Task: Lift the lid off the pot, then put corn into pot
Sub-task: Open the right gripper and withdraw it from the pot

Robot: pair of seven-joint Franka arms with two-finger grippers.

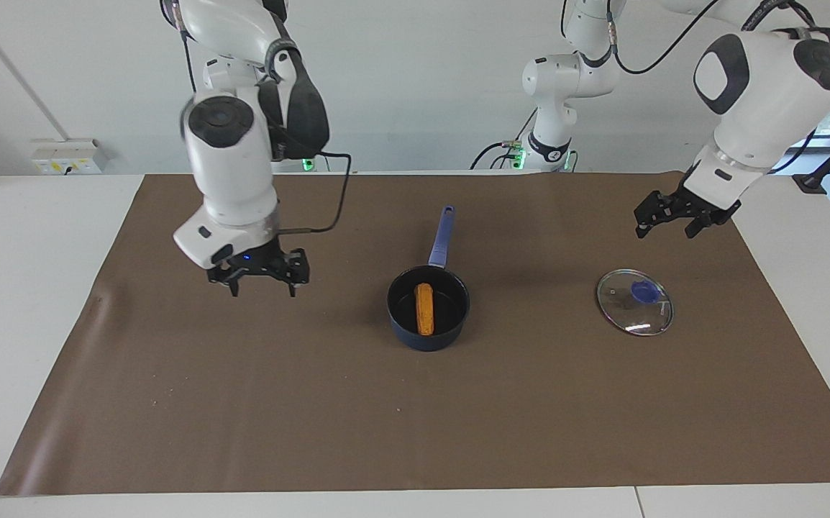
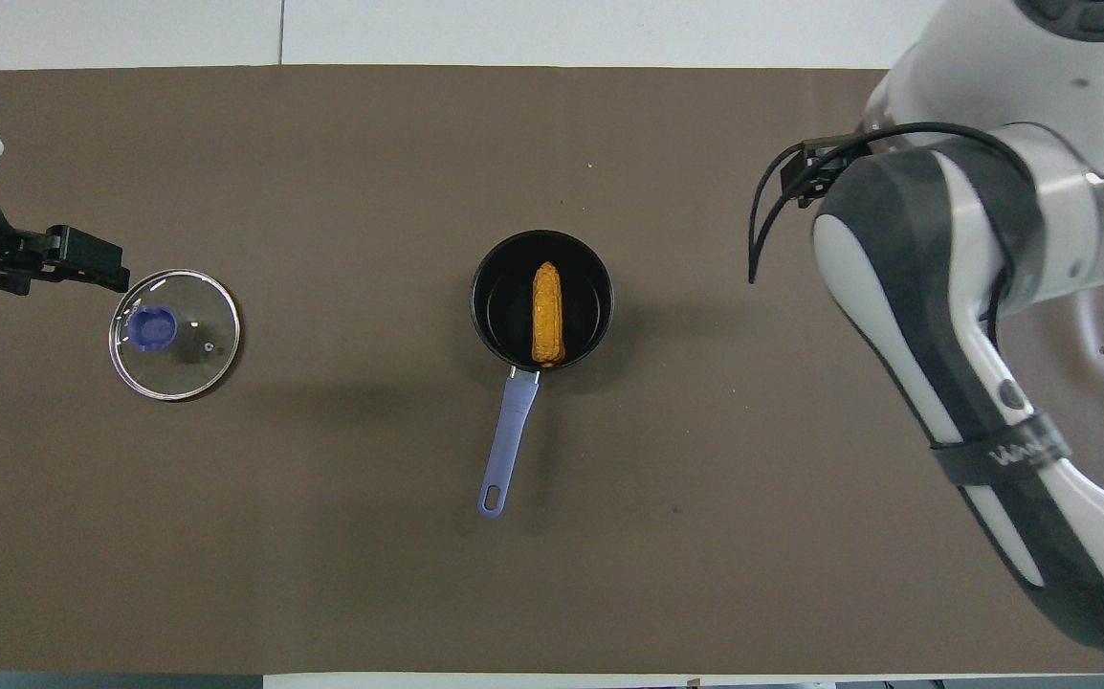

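Both steps of the task are judged complete: the lid (image 1: 635,302) lies flat on the brown mat (image 1: 242,403) toward the left arm's end of the bench (image 1: 19,302), well apart from the pot (image 1: 428,309), and the corn (image 1: 423,308) rests inside the pot, along its dark floor. No further handling is called for; what remains, if anything, is for both arms to be drawn clear without the pot's handle being brushed.

The left hand (image 1: 674,214) is raised over the mat just beside the lid, its fingers spread and nothing held. The right hand (image 1: 264,277) hangs over bare mat toward the right arm's end, likewise opened and empty.

The lid is a round disc of clear glass, edged by a thin metal rim and topped by a blue-purple knob. The pot is a small dark navy saucepan with a long straight blue-purple handle pointed toward the robots. The corn is a yellow-orange cob, bumpy with kernels and shorter than the pot is wide.
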